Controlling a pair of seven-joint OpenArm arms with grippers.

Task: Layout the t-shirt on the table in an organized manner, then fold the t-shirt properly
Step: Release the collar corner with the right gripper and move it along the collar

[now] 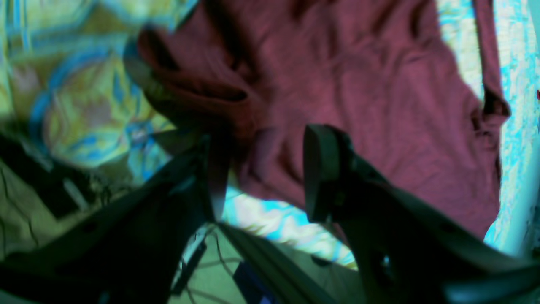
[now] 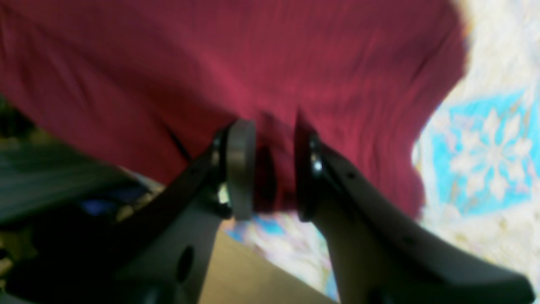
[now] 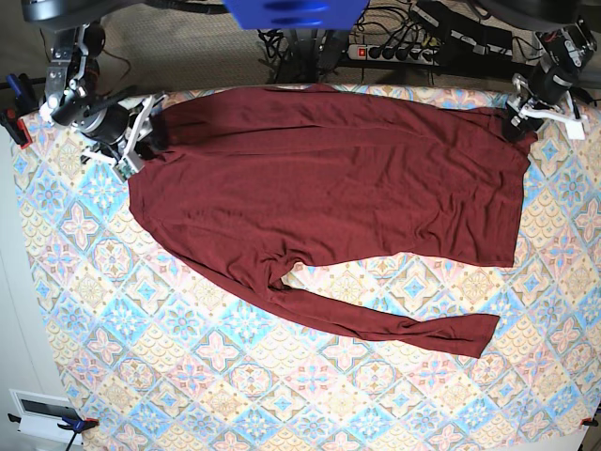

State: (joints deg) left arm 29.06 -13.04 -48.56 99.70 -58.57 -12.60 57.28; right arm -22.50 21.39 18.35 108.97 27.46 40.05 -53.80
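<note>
Two grippers at far corners of bench (image 3: 56,310). T-shirt (image 3: 338,188) spread flat across far half, one long sleeve trailing toward near side. Left gripper (image 1: 261,169) jaws apart, cloth edge between them, no pinch visible. Right gripper (image 2: 274,169) jaws part-spread, shirt fold between pads; grip uncertain.
</note>
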